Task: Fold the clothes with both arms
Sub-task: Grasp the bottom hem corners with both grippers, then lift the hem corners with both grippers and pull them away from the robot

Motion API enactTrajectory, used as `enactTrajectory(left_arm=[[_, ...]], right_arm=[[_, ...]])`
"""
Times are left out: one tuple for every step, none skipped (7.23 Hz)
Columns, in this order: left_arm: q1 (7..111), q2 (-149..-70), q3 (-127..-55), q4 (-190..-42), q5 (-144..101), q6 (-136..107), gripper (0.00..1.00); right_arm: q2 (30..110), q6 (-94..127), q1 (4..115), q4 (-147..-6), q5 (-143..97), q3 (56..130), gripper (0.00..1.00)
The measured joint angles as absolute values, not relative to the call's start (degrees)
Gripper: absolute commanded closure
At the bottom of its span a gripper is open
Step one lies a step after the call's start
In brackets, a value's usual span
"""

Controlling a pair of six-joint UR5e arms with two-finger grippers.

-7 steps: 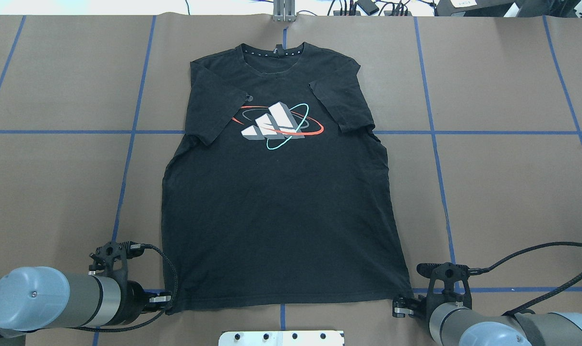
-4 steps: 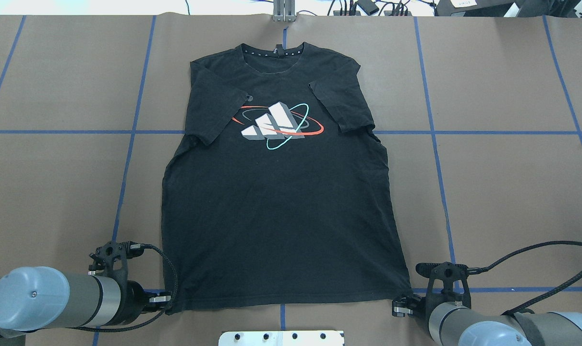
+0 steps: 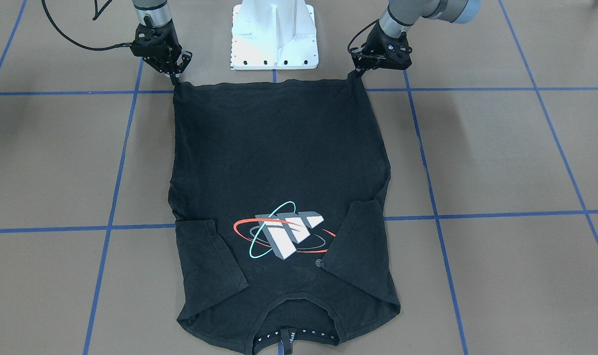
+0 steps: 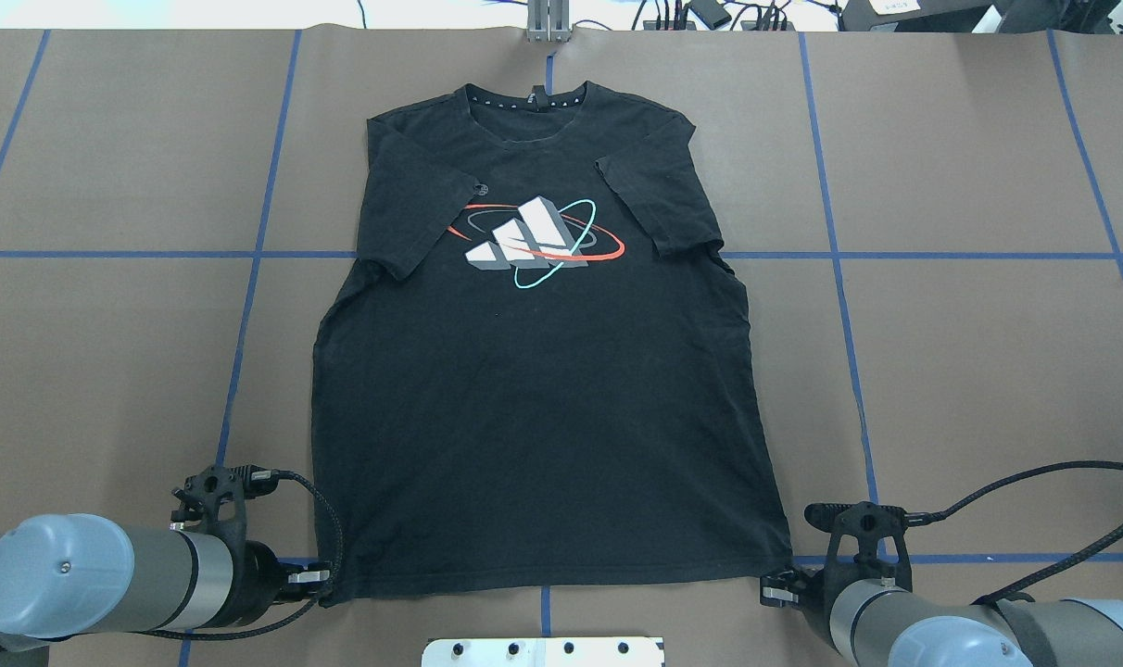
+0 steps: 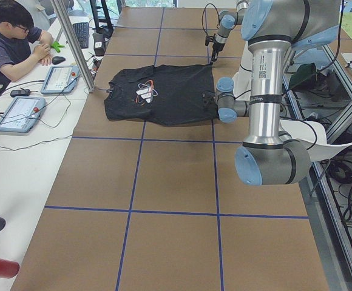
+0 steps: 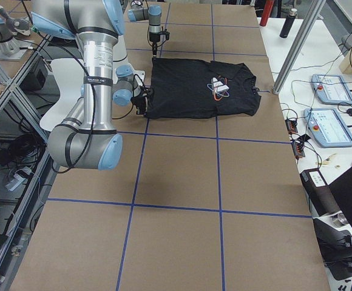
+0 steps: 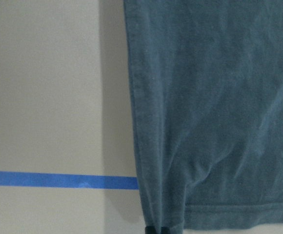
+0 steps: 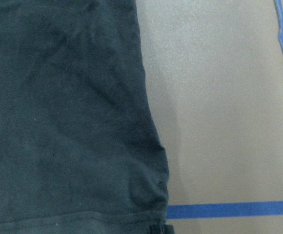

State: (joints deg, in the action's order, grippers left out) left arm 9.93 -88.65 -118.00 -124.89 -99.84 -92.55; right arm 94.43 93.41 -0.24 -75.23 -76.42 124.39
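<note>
Lies flat, print up: T-shirt (image 4: 543, 417), hem just beside white pedestal base (image 3: 274, 34), collar farthest from it. Looks light and limp, likely to sag. Pinched at both base-side hem corners, fingers closed on cloth, by left gripper (image 3: 359, 69) and right gripper (image 3: 176, 73).

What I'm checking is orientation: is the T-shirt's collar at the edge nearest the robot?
No, the overhead view shows the T-shirt with its collar at the far edge, hem at the near edge.
</note>
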Motion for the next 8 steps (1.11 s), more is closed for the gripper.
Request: enactTrajectory(left_arm=[[9.96, -88.55, -118.73, -124.85, -100.20, -92.53, 1.00], [10.11, -88.36, -120.27, -124.73, -101.79, -92.47, 1.00], [10.38, -88.00, -122.42, -124.60, -104.32, -92.41, 1.00], [10.61, -86.88, -125.13, -124.54, -107.05, -92.23, 1.00], [10.74, -84.94, -128.61, -124.55, -110.14, -91.93, 1.00], [10.81, -83.24, -131.96, -124.59, -112.81, -91.77, 1.00], [10.91, -82.02, -134.80, -124.61, -115.07, -91.70, 1.00], [11.03, -81.07, -137.07, -124.60, -116.73, -91.66, 1.00]], right_arm=[[94.56, 93.35, 0.24, -75.25, -76.94, 125.25, 1.00], [94.82, 93.29, 0.81, -75.42, -78.38, 126.88, 1.00], [95.28, 93.22, 1.21, -75.67, -80.52, 128.87, 1.00], [96.11, 92.94, 1.34, -75.81, -82.62, 131.01, 1.00], [97.72, 92.53, 0.78, -75.89, -84.88, 133.91, 1.00], [99.90, 92.32, -0.91, -75.92, -86.61, 137.38, 1.00], [101.74, 92.24, -3.20, -75.93, -87.98, 140.85, 1.00], [102.67, 92.21, -5.21, -75.98, -89.27, 143.91, 1.00]])
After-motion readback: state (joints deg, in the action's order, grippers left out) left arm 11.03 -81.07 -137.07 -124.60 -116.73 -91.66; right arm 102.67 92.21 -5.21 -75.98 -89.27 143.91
